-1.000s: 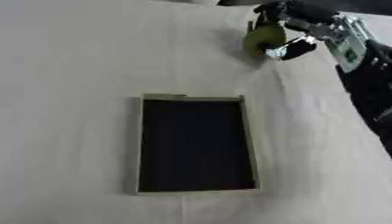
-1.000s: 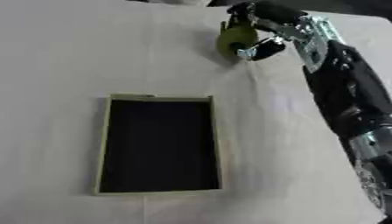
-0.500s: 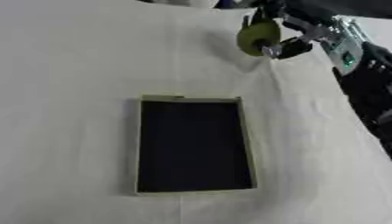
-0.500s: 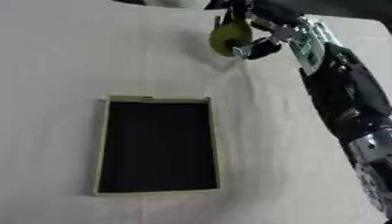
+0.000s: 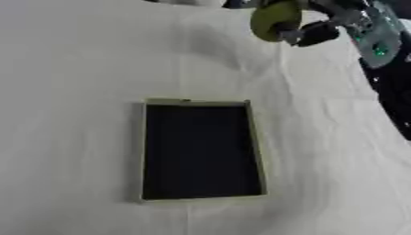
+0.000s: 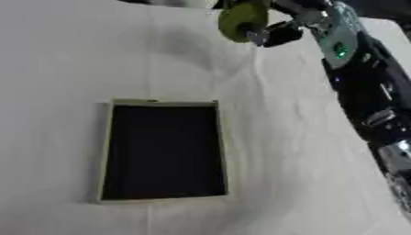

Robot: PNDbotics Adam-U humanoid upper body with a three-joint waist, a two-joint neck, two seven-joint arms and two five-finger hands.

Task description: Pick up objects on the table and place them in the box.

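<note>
Olive-green round object [image 5: 274,20] pinched in right robot hand [image 5: 314,28], beyond the box [image 5: 253,137].

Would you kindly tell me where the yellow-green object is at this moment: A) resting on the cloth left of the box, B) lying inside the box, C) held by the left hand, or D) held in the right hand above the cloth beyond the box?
D: the right hand has its fingers curled round the yellow-green object, beyond the box, whose dark interior shows nothing inside.
</note>
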